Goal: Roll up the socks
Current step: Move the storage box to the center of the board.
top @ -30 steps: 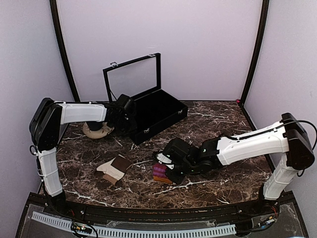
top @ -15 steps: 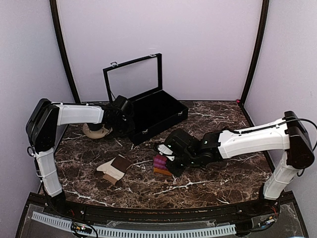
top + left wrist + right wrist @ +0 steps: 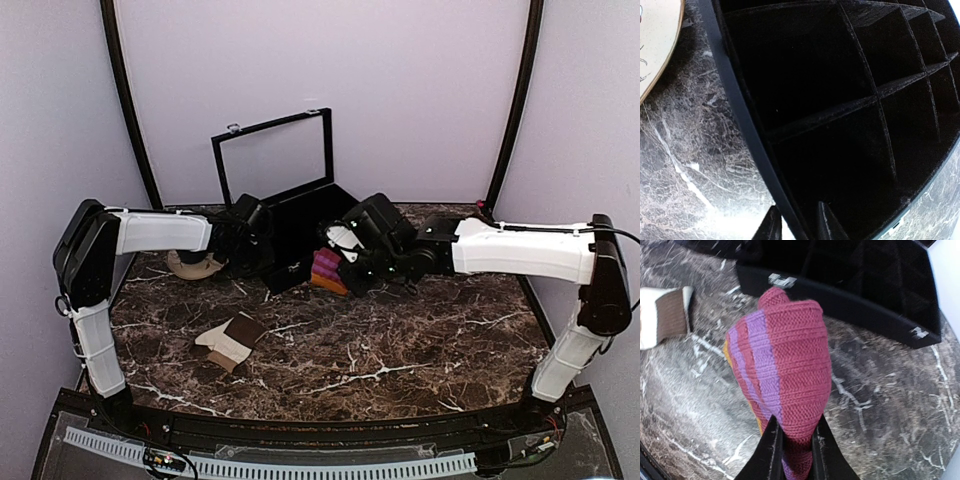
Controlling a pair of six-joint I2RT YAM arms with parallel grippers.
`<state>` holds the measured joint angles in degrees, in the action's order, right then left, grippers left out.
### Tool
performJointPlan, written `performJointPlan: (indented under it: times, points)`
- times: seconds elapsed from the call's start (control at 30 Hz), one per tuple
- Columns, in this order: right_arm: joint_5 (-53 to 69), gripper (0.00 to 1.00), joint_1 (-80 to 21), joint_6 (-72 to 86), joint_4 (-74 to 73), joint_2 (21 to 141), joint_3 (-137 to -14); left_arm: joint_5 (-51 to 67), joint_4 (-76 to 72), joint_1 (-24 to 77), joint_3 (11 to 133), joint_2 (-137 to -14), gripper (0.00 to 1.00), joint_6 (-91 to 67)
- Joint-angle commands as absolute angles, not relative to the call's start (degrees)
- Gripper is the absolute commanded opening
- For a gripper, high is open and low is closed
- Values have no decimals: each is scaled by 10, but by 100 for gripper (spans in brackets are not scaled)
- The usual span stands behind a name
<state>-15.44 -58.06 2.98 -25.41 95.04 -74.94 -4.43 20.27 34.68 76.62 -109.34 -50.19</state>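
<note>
Pink sock (image 3: pixel 327 268) (image 3: pixel 782 375): rolled bundle, magenta with purple bands and an orange edge, pinched at its lower end by the right gripper (image 3: pixel 336 262) (image 3: pixel 796 447), both fingers pressed into the knit. Held just in front of the case (image 3: pixel 300 222) (image 3: pixel 840 290), near the front wall with its two metal latches; contact with that wall not to be told. Cream sock (image 3: pixel 230 340) (image 3: pixel 662 317): limp, with a brown band, flat on the table (image 3: pixel 420 340) (image 3: pixel 880 405) toward the near left, well apart from the bundle. Case: black, divided into compartments, lid (image 3: pixel 270 155) upright at the back, body set slantwise on the marble. Open marble across the whole near and right half; crowded only at the back left, between case, saucer (image 3: pixel 195 265) (image 3: pixel 655 45) and side wall. Right arm: base at the near right corner, upper link upright, forearm reaching long and almost level to the back centre, wrist tipped down at the case. Left arm: elbow high at the left edge, forearm level toward the right. Left gripper (image 3: pixel 262 250) (image 3: pixel 799 227): fingers astride the case wall (image 3: pixel 735 100), one outside, one inside, close on either side of the rim; firm clamp or narrow gap not to be told. Saucer just beside that wall, apart from it.
</note>
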Motion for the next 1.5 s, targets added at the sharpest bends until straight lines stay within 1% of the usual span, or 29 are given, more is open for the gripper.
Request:
performJointPlan:
  times: [0.0,0.3,0.57,0.73,0.9,1.13,1.47]
  points:
    - [-169,0,-553,-4,-252,971,-805,58,234,404,740,-1082,7,-437]
    - [-179,0,-510,-57,-246,1038,-891,61,236,424,726,-1071,7,-441]
    - [-204,0,-493,-108,-221,1088,-923,66,239,437,712,-1053,6,-448]
    - [-235,0,-493,-151,-187,1104,-905,67,241,441,707,-1041,6,-453]
    - [-252,0,-493,-183,-121,1107,-850,68,243,441,707,-1031,6,-454]
    - [-241,0,-505,-184,-126,1119,-834,75,243,443,706,-1024,6,-450]
    - [-224,0,-536,-163,-180,1122,-817,90,229,450,689,-1006,4,-447]
